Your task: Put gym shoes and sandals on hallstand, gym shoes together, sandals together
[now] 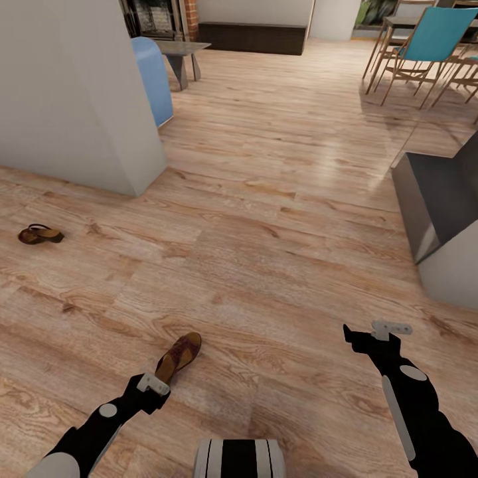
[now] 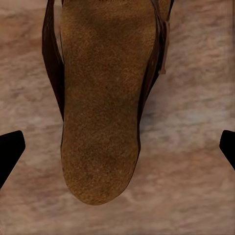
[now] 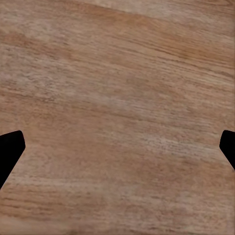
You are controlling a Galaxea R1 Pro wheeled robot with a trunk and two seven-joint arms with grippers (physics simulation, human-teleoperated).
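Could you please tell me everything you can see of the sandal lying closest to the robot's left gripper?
The near sandal is brown, leather-looking, with a reddish-brown footbed and darker straps along its sides. It lies flat, sole down, on the wood-grain corridor floor, angled diagonally in the head view. The left gripper hangs directly above it, fingers spread wide to either side and not touching it. In the left wrist view the footbed looks grainy, like suede. Nothing but the floor touches it.

The light brown wood-grain plank floor [image 1: 279,219] with dark knots carries two brown leather sandals. One sandal [image 1: 178,356] lies under the left gripper; the other sandal [image 1: 40,234] lies left of the white wall corner.
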